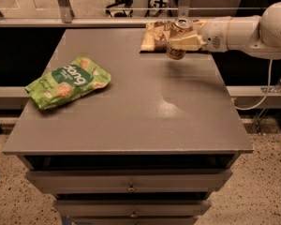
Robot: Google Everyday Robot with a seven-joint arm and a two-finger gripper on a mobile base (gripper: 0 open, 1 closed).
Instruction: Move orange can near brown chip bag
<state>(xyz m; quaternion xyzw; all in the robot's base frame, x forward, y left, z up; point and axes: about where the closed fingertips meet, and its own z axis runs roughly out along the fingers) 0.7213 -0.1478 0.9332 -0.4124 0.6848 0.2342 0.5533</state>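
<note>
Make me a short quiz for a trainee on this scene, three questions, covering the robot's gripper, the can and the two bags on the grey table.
1. True or false: the small orange-gold metal can stands free on the grey table, with nothing gripping it.
2. Which thing lies nearest the table's left edge as the camera sees it? A) the crinkled green snack bag B) the flat brown chip bag with cream ends C) the can
3. Fill in: the robot's gripper is at the table's far ____ corner, as the camera sees it.
Key: 1 false, the gripper is shut on the can. 2 A. 3 right.
</note>
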